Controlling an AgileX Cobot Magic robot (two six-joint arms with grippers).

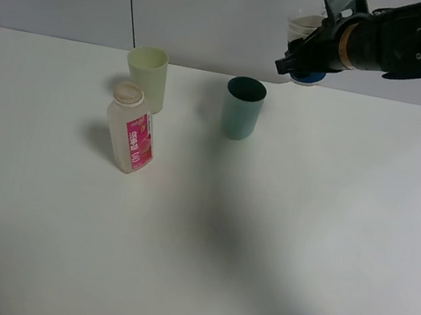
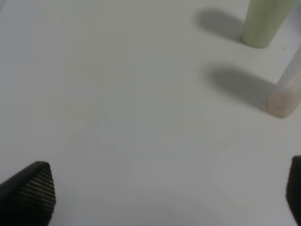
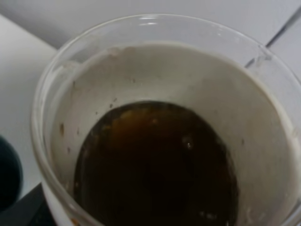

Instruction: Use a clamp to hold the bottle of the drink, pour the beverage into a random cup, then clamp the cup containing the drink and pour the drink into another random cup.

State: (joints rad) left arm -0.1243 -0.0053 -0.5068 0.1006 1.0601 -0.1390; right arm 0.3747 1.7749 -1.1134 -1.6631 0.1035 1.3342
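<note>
White desk under a pale wall: the right pincer is clenched on a short translucent whitish blue-banded cup, held aloft to the right of the plain teal tumbler, with brown beverage inside. A small clear plastic bottle with a pink-red label stands just in front of a pale yellow-green tumbler. The left pincer hangs released over the desk.

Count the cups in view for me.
3: pale yellow-green cup behind the bottle, teal cup mid-table, blue-banded cup held aloft by the right gripper.
</note>
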